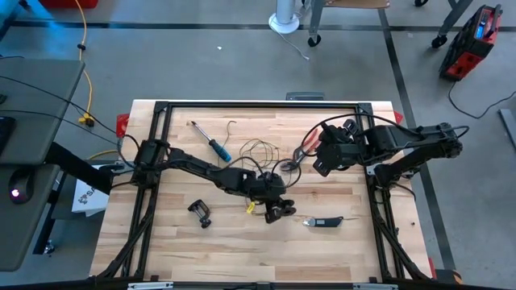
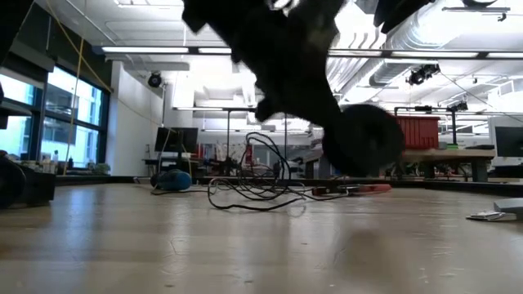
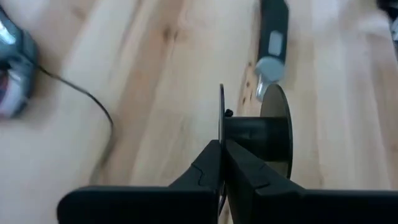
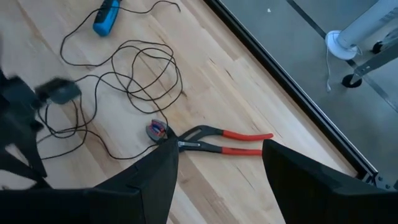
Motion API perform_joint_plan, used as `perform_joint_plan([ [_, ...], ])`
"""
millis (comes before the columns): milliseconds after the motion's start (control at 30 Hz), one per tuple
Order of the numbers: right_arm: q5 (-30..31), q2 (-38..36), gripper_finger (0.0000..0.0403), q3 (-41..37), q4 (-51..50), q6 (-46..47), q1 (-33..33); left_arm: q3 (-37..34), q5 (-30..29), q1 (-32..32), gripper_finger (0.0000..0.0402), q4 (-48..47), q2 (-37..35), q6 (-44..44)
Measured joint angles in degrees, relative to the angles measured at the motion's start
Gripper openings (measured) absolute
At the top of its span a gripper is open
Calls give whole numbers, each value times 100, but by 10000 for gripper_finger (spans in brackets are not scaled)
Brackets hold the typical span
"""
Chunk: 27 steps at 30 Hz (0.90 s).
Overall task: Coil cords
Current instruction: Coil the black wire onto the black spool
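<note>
Nearest the front edge of the table, low and just right of centre in the high view, the left gripper (image 1: 278, 211) hangs with its fingers pressed together on the rim of the reel (image 3: 261, 134). In the left wrist view the two dark fingers (image 3: 214, 168) meet on one thin flange of the small black spool, so it is gripped edge-on with its hub crosswise. That hold probably leaves the hub free to take turns of wire. In the low view the reel shows as a dark disc right of centre, lifted clear of the wood. Just beyond it, toward the lower right of the high view, lies a grey and black utility knife (image 1: 324, 221).

Farther back, at the middle of the table, the cord (image 4: 134, 81) sprawls in loose, tangled loops, not yet wound. It is thin and dark, and one strand runs toward the left arm. Beside the loops lie the red pliers (image 4: 227, 140), and beyond them, upper left in the right wrist view, a blue-handled screwdriver (image 4: 106, 17).

The right gripper (image 1: 322, 157) hovers above the pliers and the cord's right side, its fingers spread wide and empty, seemingly placed to gather slack.
</note>
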Motion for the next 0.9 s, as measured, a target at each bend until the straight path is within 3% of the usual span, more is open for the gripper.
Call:
perform_joint_plan([
  [300,25,-101,227,0,30,16,70,11,-709,334,1,-1317,-1841,1365],
  [467,17,-113,227,0,345,-25,68,11,-1196,571,1,-1452,-3152,1593],
  [600,14,-111,227,0,1169,-326,68,13,-1301,879,1,-1410,-4041,1416],
  [733,-142,-99,227,0,2525,-1001,36,13,-896,1244,1,-1387,-4649,1100],
  [900,-766,98,227,2,4691,-1789,-228,13,323,1812,0,-1360,-4987,735],
])
